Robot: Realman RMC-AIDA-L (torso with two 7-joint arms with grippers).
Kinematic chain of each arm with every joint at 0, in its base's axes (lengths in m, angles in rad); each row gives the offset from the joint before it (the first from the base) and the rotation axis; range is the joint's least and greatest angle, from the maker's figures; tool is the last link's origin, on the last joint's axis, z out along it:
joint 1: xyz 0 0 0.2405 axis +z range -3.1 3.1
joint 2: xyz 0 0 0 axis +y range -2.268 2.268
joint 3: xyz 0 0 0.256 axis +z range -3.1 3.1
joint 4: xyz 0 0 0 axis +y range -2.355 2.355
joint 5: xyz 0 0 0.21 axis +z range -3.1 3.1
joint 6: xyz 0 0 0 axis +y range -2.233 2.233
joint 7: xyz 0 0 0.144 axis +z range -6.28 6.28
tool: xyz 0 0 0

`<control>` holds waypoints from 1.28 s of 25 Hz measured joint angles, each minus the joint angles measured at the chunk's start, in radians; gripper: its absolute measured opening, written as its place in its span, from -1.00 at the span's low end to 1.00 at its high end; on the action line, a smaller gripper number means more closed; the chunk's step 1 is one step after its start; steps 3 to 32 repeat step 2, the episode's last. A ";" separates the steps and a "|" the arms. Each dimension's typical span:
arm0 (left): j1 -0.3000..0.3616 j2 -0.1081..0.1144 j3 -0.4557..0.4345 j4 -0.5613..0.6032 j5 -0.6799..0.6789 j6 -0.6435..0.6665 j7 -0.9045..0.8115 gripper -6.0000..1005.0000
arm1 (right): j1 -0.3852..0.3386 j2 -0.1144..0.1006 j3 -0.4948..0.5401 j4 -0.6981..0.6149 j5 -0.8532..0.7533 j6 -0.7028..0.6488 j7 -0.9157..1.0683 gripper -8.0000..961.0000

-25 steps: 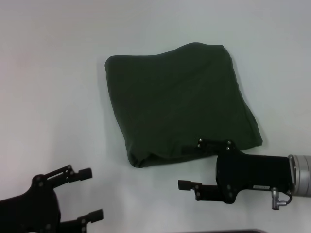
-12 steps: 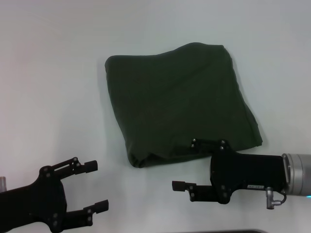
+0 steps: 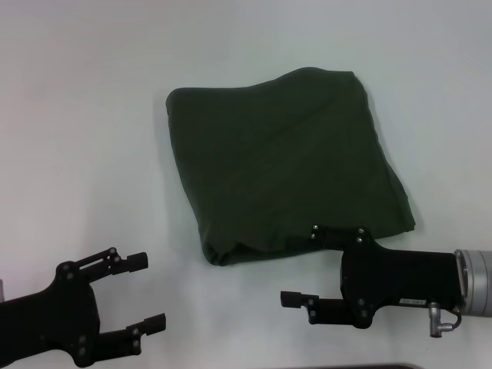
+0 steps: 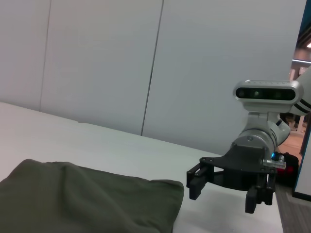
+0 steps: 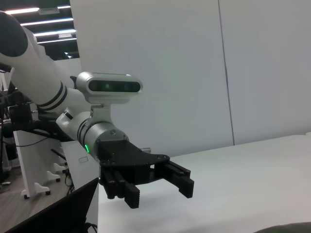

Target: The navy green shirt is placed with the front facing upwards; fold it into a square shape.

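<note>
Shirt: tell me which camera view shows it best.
The head view: nearly the whole folded shirt lies in sight from above on the white table, every edge visible except where the right gripper hides part of the near one. The left wrist view shows only one corner of it from low at the side, and the right wrist view catches just a dark sliver at the picture's edge.

We see a lab or office test room: plain white wall panels (image 4: pixel 97 63), ceiling strip lights (image 5: pixel 34 22), white desk (image 3: pixel 77 115).
</note>
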 joint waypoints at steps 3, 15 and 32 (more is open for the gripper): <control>-0.002 0.000 0.004 0.000 0.000 0.006 0.000 0.61 | 0.001 0.000 -0.001 0.000 -0.002 0.002 0.000 0.53; -0.002 0.000 0.004 0.000 0.000 0.006 0.000 0.61 | 0.001 0.000 -0.001 0.000 -0.002 0.002 0.000 0.53; -0.002 0.000 0.004 0.000 0.000 0.006 0.000 0.61 | 0.001 0.000 -0.001 0.000 -0.002 0.002 0.000 0.53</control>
